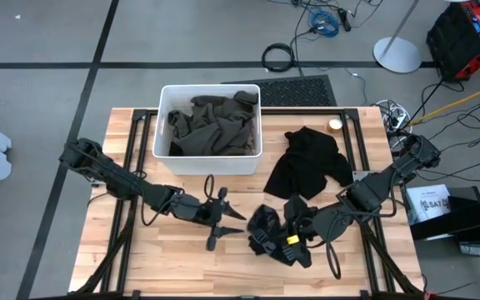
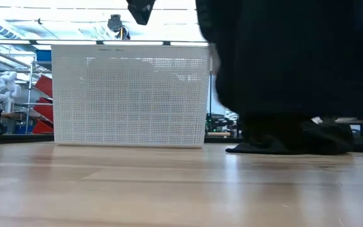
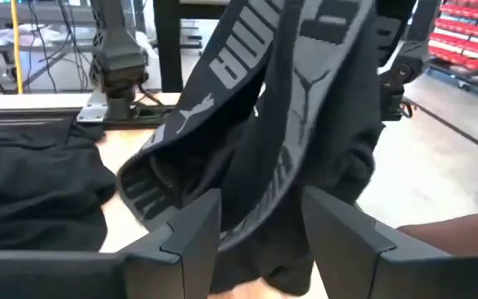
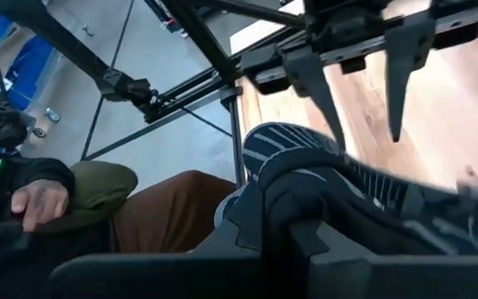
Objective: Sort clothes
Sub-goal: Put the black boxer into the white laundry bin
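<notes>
Black fabric hangs pinched in the right gripper [image 1: 288, 236], clear of the table [image 1: 182, 267].
The left gripper [image 1: 227, 218], fingers parted and empty, waits just beside it; the black garment [image 1: 269, 233] is already held high, and the left gripper should close on it next.

Grey floor [image 1: 40, 33], dark tape lines; cables [image 1: 323, 18]; white round stand base [image 1: 397, 55]; red-black case [image 1: 465, 29]; red storage shelving [image 3: 471, 37]; wooden worktop [image 1: 165, 258].
</notes>
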`<control>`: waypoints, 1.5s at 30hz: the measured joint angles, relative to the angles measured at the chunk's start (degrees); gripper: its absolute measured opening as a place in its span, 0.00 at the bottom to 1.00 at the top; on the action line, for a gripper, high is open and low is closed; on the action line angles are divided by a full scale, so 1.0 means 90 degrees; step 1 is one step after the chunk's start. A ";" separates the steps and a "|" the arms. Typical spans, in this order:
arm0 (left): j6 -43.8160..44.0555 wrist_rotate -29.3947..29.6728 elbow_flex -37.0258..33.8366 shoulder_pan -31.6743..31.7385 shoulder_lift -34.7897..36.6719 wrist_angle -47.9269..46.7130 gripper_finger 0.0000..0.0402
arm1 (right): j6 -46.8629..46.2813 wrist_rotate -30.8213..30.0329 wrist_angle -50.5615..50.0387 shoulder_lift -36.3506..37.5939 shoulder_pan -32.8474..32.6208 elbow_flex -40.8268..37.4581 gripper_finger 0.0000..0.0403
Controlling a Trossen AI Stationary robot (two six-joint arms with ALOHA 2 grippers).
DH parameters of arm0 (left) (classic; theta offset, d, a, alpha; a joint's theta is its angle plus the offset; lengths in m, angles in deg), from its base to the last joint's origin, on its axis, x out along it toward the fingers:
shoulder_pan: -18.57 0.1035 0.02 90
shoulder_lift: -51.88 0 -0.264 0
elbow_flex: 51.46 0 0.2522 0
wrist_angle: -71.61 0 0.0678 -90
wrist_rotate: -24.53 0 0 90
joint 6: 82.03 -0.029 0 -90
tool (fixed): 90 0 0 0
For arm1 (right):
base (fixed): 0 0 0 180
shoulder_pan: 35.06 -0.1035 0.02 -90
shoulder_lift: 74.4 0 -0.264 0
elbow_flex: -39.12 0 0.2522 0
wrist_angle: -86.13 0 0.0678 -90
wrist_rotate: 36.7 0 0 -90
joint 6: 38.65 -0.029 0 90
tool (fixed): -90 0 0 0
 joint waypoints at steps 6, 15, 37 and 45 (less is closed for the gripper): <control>0.0037 -0.0389 0.0000 0.0007 -0.0002 -0.0161 0.44 | 0.0003 0.0297 -0.0001 0.0000 -0.0010 0.0000 0.00; 0.0658 -0.0737 -0.0005 -0.0293 -0.0383 -0.0941 0.44 | -0.0165 0.0316 0.0071 0.0000 -0.0010 0.0000 0.00; -0.0493 0.0731 -0.0002 -0.0362 -0.0869 0.0287 0.44 | -0.0176 0.0333 0.0141 0.0002 -0.0093 0.0000 0.00; -0.0778 0.0369 -0.0002 -0.0372 -0.0869 0.0639 0.44 | -0.0175 0.0333 0.0141 0.0002 -0.0091 0.0000 0.00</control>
